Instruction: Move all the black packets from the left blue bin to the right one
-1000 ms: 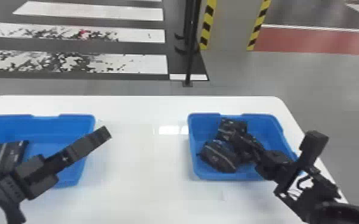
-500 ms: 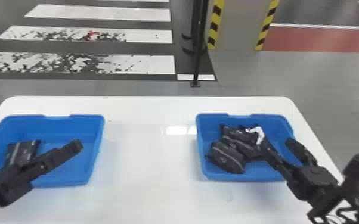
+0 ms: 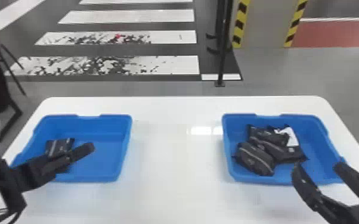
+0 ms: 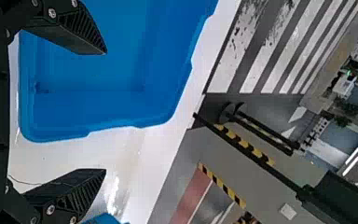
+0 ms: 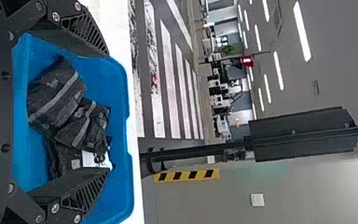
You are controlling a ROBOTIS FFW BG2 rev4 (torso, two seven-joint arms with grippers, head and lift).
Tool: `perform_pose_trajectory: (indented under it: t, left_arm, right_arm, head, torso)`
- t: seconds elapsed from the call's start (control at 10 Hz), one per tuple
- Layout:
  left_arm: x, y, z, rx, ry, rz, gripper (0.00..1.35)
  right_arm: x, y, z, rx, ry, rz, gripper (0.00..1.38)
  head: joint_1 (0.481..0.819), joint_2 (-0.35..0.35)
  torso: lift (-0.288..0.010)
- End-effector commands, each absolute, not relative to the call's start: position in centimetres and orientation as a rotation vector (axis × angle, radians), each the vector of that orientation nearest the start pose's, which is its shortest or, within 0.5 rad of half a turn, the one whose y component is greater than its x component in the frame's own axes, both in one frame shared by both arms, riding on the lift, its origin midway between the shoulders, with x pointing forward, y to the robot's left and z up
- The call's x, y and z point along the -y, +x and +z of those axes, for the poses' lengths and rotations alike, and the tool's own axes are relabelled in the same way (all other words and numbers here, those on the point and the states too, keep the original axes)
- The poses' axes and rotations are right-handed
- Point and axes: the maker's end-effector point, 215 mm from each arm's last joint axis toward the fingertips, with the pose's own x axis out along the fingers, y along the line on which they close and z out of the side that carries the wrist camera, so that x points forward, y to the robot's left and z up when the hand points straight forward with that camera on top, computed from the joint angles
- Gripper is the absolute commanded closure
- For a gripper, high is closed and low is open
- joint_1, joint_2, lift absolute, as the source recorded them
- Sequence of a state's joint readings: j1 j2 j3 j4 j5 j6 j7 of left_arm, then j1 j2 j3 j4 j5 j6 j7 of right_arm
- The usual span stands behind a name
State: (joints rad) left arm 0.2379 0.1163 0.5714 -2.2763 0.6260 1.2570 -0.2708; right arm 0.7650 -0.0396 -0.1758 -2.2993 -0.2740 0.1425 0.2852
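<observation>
Here, left blue bin (image 3: pixel 106 156) with one flat black packet (image 3: pixel 57 146), right blue bin (image 3: pixel 317 141) with heaped, crumpled, pale-striped black packets (image 3: pixel 255 159), left gripper (image 3: pixel 80 158) and right gripper (image 3: pixel 317 166) fingers apart.

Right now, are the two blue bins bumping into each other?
Apart. The head view shows a wide stretch of bare white table between the left blue bin and the right blue bin.
</observation>
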Motion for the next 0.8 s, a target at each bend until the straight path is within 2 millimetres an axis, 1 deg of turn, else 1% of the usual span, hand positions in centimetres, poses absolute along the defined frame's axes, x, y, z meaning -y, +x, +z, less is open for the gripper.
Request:
perform_pose_trajectory:
  t: [0.0, 0.2, 0.4, 0.7]
  left_arm:
    - [-35.4, 43.3, -36.0, -0.614, -0.403, -0.079, 0.16]
    - [-38.5, 44.4, -36.3, -0.643, -0.362, 0.014, 0.16]
    - [-41.3, 45.7, -38.1, -0.69, -0.368, 0.083, 0.16]
    - [-43.4, 46.3, -40.2, -0.751, -0.372, 0.159, 0.16]
  right_arm:
    - [23.0, 35.8, -33.9, -0.164, 0.204, 0.207, 0.18]
    - [22.9, 35.4, -34.6, -0.185, 0.221, 0.21, 0.18]
    - [22.7, 35.4, -34.6, -0.184, 0.229, 0.213, 0.18]
    - [21.8, 35.4, -35.0, -0.191, 0.254, 0.23, 0.18]
  head:
    - [0.695, 0.097]
    - [0.695, 0.184]
    - [0.695, 0.219]
    - [0.695, 0.272]
  torso:
    - [-0.154]
    - [-0.154]
    - [-0.154]
    - [-0.154]
